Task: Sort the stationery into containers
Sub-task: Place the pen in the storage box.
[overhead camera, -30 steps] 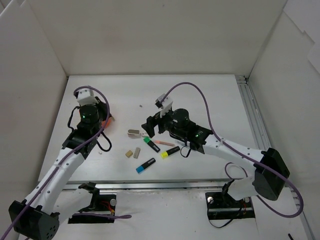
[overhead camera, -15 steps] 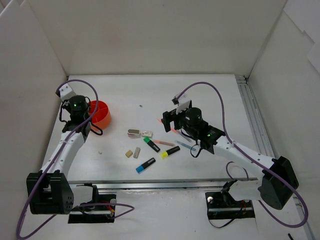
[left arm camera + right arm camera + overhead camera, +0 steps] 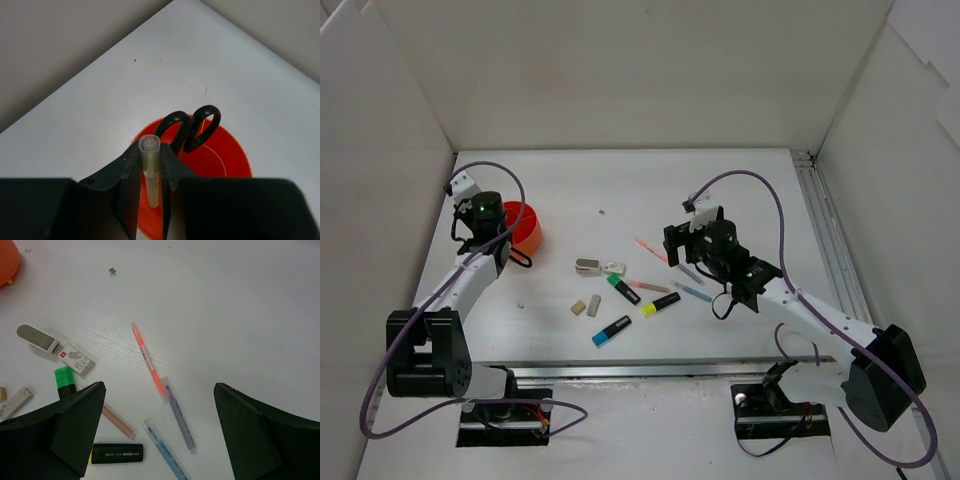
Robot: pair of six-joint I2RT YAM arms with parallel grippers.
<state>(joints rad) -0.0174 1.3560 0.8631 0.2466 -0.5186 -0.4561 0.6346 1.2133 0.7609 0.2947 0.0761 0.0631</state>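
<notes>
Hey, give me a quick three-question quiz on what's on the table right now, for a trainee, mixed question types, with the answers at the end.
1. True or false: the scissors sit in the orange holder.
2. What does the left gripper hold?
A. a pale pen
B. a green highlighter
C. an eraser
3. Fill in: the right gripper is ____, holding nothing.

Key: 1 true; 2 A; 3 open.
</notes>
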